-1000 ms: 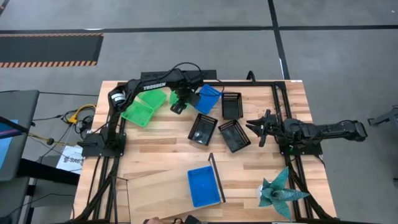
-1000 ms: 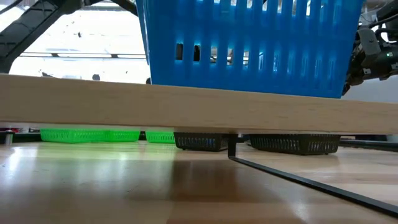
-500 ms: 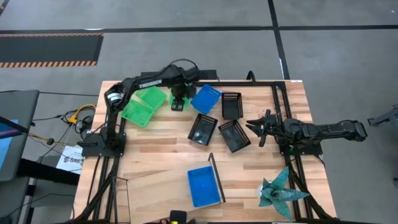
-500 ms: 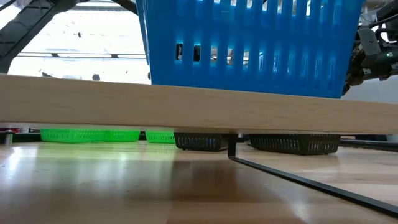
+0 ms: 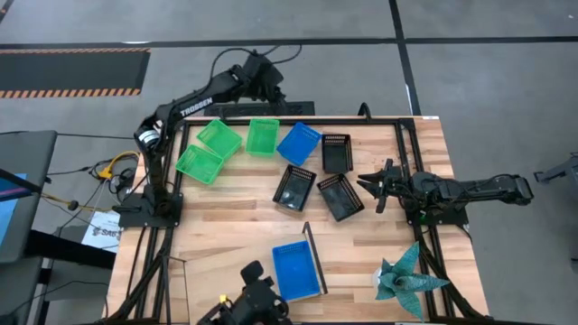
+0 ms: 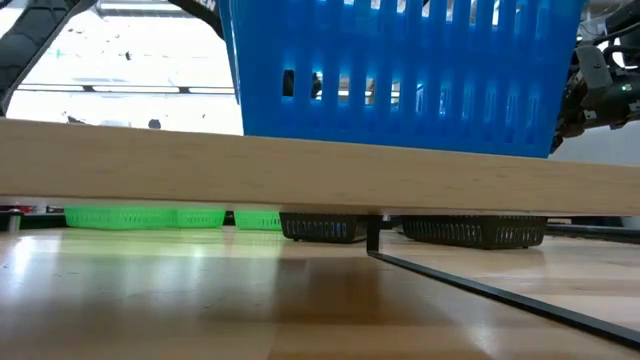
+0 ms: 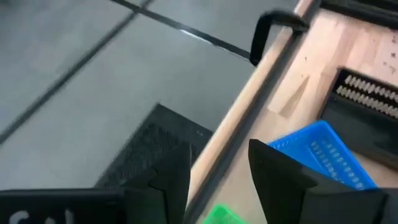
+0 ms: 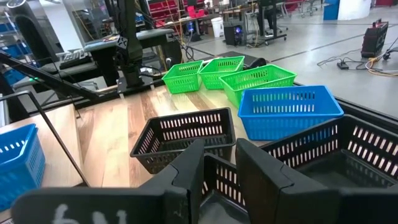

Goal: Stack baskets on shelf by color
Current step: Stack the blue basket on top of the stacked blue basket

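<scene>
Baskets status: one blue basket [image 5: 296,268] sits on the shelf [image 5: 237,257]; green, black and another blue remain unstacked on the table [image 5: 226,203]. Left gripper [image 7: 217,174] hovers off the far edge, spread, empty. Right gripper [image 8: 217,163] spread, empty, beside the black baskets [image 5: 318,182].

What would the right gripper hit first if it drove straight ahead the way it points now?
Most likely a black basket: the right gripper, jaws open, points straight at its near rim. The blue basket and green baskets lie farther along. Exact clearance is hard to judge from this angle.
</scene>
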